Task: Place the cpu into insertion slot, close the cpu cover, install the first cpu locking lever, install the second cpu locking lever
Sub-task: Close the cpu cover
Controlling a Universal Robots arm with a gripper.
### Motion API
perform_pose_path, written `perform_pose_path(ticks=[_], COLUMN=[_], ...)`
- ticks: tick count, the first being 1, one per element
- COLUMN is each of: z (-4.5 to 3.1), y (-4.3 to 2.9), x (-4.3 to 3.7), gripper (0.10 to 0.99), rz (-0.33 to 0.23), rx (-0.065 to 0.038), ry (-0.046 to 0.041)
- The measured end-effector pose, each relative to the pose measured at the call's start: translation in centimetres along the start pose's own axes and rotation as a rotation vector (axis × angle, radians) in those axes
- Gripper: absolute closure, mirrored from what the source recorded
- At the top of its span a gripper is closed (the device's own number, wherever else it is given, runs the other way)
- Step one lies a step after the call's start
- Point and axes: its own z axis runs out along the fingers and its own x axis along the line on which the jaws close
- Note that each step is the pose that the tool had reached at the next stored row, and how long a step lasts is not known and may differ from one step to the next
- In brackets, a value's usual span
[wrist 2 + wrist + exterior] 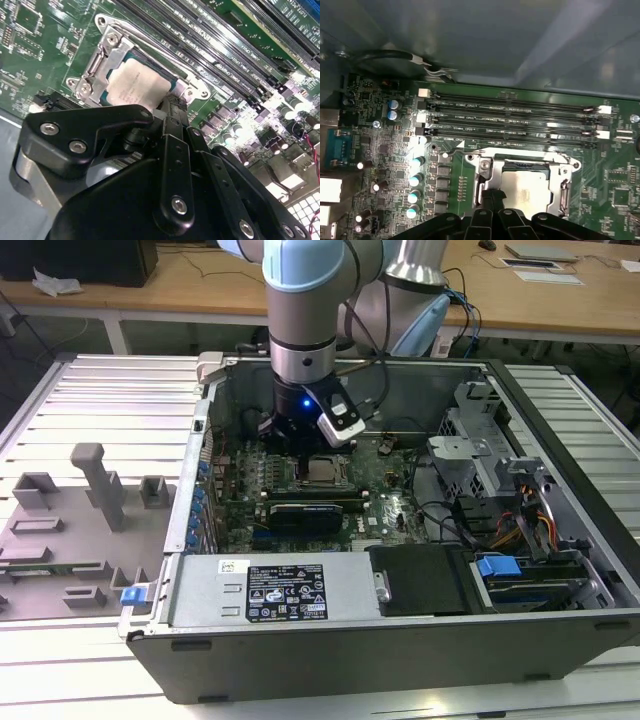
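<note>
Flat on the table (90,390), an open case (400,640), with the arm reaching down into it from above. Low over the motherboard (390,490), the gripper (300,452), just beside the cpu (322,472) on the exterior view's left. Toward the camera from the cpu, just beside it, the graphics card (305,512). Narrow set of the gripper in both wrist views: fingers (174,125) drawn together at the tips. Flat in the slot (526,165), the cpu, grey metal top up, inside the black rim. Down around it, the cover (100,60), silver frame along every side that shows, metal top visible through the cut-out. Tips right at 1 corner of the cpu, at the cover's edge; touching or just above, cannot tell. Along the socket side nearest the memory slots (515,120), a thin metal lever (510,151). At the exterior view's left, well apart from the case, grey fixture blocks (90,500) on the table
</note>
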Motion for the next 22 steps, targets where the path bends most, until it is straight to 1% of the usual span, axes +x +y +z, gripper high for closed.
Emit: perform_pose_path(ticks=[4, 12, 15, 19, 22], z=[0.35, 0.34, 0.08, -0.59, -0.69], y=[-0.01, 0.0, 0.0, 0.02, 0.03], x=[0.09, 0.08, 0.07, 0.04, 0.03], gripper=[0.98, 0.98, 0.98, 0.98, 0.98], rz=[-0.002, -0.002, -0.002, -0.002, -0.002], rx=[-0.002, -0.002, -0.002, -0.002, -0.002], ry=[0.0001, -0.0001, -0.0001, 0.0, -0.0002])
